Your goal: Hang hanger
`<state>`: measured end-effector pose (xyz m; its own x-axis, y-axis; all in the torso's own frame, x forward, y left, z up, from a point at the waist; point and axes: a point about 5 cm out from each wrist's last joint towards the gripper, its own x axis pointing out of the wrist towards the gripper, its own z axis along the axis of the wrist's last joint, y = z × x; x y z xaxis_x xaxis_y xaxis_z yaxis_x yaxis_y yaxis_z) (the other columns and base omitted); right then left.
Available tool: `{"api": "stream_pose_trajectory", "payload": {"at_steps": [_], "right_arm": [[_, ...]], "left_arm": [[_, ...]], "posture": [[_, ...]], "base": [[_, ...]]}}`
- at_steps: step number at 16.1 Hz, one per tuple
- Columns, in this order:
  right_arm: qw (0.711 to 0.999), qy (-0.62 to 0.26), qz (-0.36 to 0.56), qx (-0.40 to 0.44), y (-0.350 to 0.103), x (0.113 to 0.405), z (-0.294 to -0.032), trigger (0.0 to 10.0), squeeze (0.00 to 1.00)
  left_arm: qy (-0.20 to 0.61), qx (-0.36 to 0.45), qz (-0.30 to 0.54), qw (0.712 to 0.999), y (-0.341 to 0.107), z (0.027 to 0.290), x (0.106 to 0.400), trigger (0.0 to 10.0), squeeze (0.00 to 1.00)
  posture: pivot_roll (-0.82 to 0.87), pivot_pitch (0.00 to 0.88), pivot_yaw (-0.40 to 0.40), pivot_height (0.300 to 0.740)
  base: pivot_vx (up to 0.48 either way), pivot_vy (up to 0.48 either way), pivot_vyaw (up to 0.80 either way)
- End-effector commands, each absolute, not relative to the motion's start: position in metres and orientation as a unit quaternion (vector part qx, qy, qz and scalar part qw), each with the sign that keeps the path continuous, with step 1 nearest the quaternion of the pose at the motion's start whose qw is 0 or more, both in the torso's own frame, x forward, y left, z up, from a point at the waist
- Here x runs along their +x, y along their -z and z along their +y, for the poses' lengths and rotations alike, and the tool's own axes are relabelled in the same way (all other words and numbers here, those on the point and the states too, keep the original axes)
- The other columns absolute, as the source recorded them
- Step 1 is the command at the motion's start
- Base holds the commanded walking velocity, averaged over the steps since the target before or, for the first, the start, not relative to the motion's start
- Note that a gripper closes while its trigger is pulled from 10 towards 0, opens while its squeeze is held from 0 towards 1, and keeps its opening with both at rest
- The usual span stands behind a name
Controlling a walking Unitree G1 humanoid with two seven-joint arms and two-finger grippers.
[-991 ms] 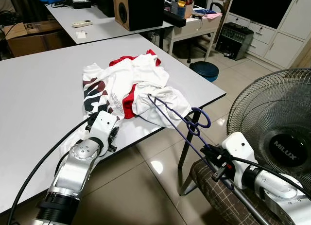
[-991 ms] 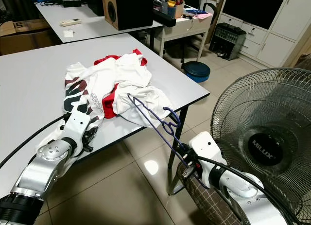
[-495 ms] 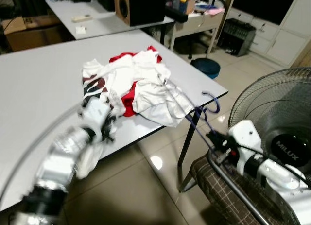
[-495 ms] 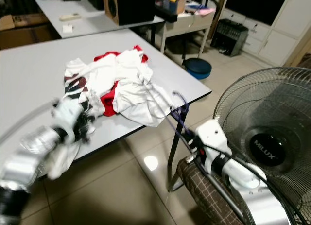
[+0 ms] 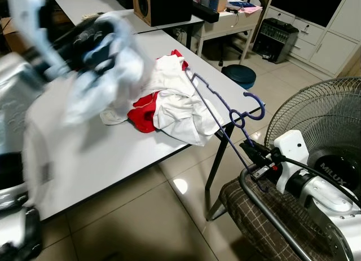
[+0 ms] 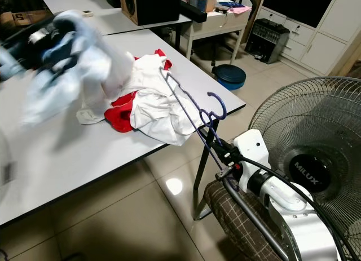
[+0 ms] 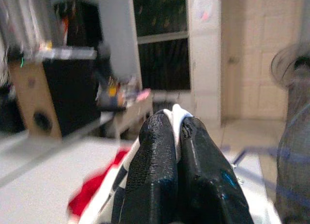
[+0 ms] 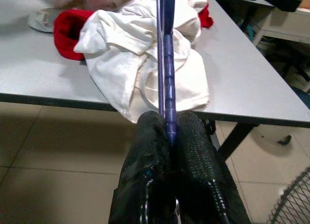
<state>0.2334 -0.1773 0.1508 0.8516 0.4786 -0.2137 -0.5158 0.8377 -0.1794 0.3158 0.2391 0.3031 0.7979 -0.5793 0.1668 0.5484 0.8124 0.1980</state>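
While the robot stands at the corner of the grey rectangular counter (image 5: pixel 113 154), the holdings read as follows.

Item one: purple wire clothes hanger (image 5: pixel 223 109), slanting up over the counter's near corner, its hook end beyond the counter's edge, its far end above the heap of white and red crumpled garments (image 5: pixel 169 106) lying on the counter. The right tool (image 5: pixel 251 154), just off the counter's corner and above a brown checked chair seat (image 5: pixel 265 216), has its two black fingers (image 8: pixel 150 185) pressed together on the hanger's shoulder arm; the right wrist view shows the purple rod running out from between them toward the heap.

Item two: pale white garment (image 5: pixel 107 52), blurred, partly lifted above the counter's left part. The left tool (image 7: pixel 177 151) is clamped on it; a fold of white cloth peeps between the pressed fingertips in the left wrist view.

Item three: black-grilled floor fan (image 5: pixel 321 142), standing close beside the right arm, away from the counter.

Handling note, as judgement: the garment appears to be meant for the hanger. To do this well, keep the hanger steady and raised off the heap, bring the garment's neck opening to the hanger's free end, and mind the fan grille beside the right arm.
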Motion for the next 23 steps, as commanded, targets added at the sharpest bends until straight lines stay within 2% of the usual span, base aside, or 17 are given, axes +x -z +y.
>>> {"api": "stream_pose_trajectory", "payload": {"at_steps": [1,2,3,4,6,8,9,10,11,13,15,18,21,22,23], "right_arm": [[0.955,-0.262,0.076,-0.114,-0.151,0.233,-0.176,10.0,0.00],[0.954,-0.268,0.076,-0.110,-0.148,0.232,-0.173,10.0,0.00],[0.954,-0.268,0.076,-0.110,-0.147,0.231,-0.173,10.0,0.00],[0.954,-0.268,0.078,-0.109,-0.147,0.230,-0.174,10.0,0.00],[0.953,-0.268,0.083,-0.112,-0.145,0.231,-0.175,10.0,0.00],[0.954,-0.265,0.084,-0.115,-0.144,0.234,-0.175,10.0,0.00],[0.955,-0.261,0.080,-0.116,-0.145,0.237,-0.175,10.0,0.00],[0.958,-0.252,0.074,-0.116,-0.147,0.239,-0.176,10.0,0.00],[0.961,-0.242,0.069,-0.114,-0.148,0.241,-0.178,10.0,0.00],[0.969,-0.216,0.055,-0.102,-0.151,0.244,-0.182,10.0,0.00],[0.972,-0.213,0.050,-0.090,-0.152,0.245,-0.181,10.0,0.00],[0.966,-0.238,0.052,-0.090,-0.151,0.243,-0.175,10.0,0.00],[0.953,-0.285,0.046,-0.094,-0.153,0.239,-0.168,10.0,0.00],[0.954,-0.277,0.041,-0.101,-0.154,0.242,-0.170,10.0,0.00],[0.962,-0.253,0.032,-0.097,-0.158,0.247,-0.175,10.0,0.00]], "left_arm": [[0.302,0.081,-0.078,0.947,-0.289,0.242,0.316,0.0,0.00],[0.280,0.077,-0.007,0.957,-0.254,0.251,0.310,0.0,0.00],[0.277,0.108,0.031,0.954,-0.237,0.254,0.304,0.0,0.00],[0.297,0.176,0.083,0.935,-0.215,0.256,0.293,0.0,0.00],[0.325,0.249,0.159,0.898,-0.186,0.260,0.276,0.0,0.00],[0.228,0.257,0.126,0.931,-0.198,0.277,0.288,0.0,0.00],[0.148,0.275,0.070,0.948,-0.217,0.290,0.299,0.0,0.00],[0.070,0.286,-0.021,0.955,-0.246,0.300,0.305,0.0,0.00],[0.015,0.273,-0.098,0.957,-0.272,0.308,0.305,0.0,0.00],[-0.009,0.256,-0.183,0.949,-0.303,0.314,0.296,0.0,0.00],[0.009,0.221,-0.187,0.957,-0.302,0.312,0.297,0.0,0.00],[0.046,0.211,-0.160,0.963,-0.290,0.301,0.298,0.0,0.00],[0.174,0.165,-0.065,0.969,-0.269,0.271,0.304,0.0,0.00],[0.247,0.102,-0.027,0.963,-0.265,0.248,0.308,0.0,0.00],[0.285,0.000,-0.071,0.956,-0.284,0.229,0.314,0.0,0.00]], "posture": [[-0.04,0.000,-0.067,0.740],[-0.04,0.000,-0.065,0.740],[-0.05,0.000,-0.066,0.740],[-0.04,0.000,-0.072,0.740],[-0.04,0.000,-0.079,0.740],[-0.03,0.000,-0.091,0.740],[-0.03,0.000,-0.092,0.740],[-0.03,0.000,-0.091,0.740],[-0.03,0.000,-0.093,0.740],[-0.02,0.000,-0.091,0.740],[-0.02,0.000,-0.091,0.740],[-0.01,0.000,-0.097,0.740],[-0.01,0.000,-0.103,0.740],[-0.01,0.000,-0.101,0.740],[-0.01,0.000,-0.094,0.740]], "base": [[0.000,0.000,0.00],[0.000,0.000,0.00],[0.000,0.000,0.00],[0.000,0.000,0.00],[0.000,0.000,0.00],[0.000,0.000,0.00],[0.000,0.000,0.00],[0.000,0.000,0.00],[0.000,0.000,0.00],[0.000,0.000,0.00],[0.000,0.000,0.00],[0.000,0.000,0.00],[0.000,0.000,0.00],[0.000,0.000,0.00],[0.000,0.000,0.00]]}}
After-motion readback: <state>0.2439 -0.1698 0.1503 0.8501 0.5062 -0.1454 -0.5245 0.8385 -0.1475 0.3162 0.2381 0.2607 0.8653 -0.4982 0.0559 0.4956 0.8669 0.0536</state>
